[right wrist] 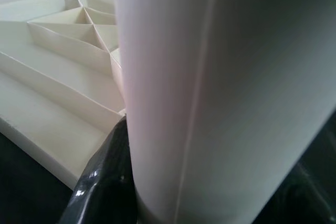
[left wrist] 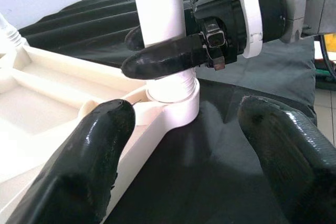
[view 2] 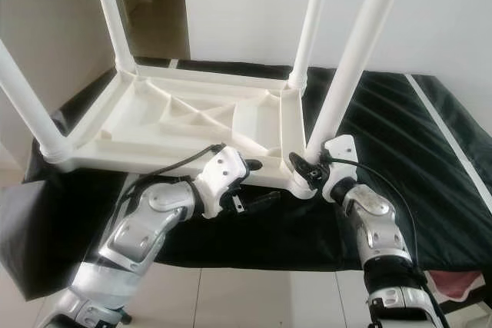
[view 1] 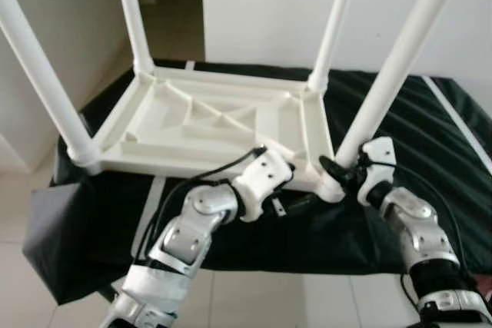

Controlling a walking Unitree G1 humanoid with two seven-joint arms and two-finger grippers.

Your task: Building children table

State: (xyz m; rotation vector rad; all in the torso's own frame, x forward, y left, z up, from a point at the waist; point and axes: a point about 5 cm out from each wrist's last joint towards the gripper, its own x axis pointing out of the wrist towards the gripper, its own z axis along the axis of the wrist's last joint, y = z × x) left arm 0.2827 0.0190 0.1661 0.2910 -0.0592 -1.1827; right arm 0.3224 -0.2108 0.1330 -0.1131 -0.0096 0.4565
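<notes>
Four legs stand in the upturned tabletop (view 1: pixel 207 124) on the black cloth (view 1: pixel 430 136), so assembly looks nearly done: the right gripper (left wrist: pixel 157 51) clamps the near-right leg (view 1: pixel 392 74) between its fingers just above the socket, while the left gripper (left wrist: pixel 184 145) hangs open just beside that corner, holding nothing.

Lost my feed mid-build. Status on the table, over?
Right gripper shut on near-right leg at its base. Left gripper open beside that corner socket. Table upside down on black cloth, four legs up. Nothing in the way.
</notes>
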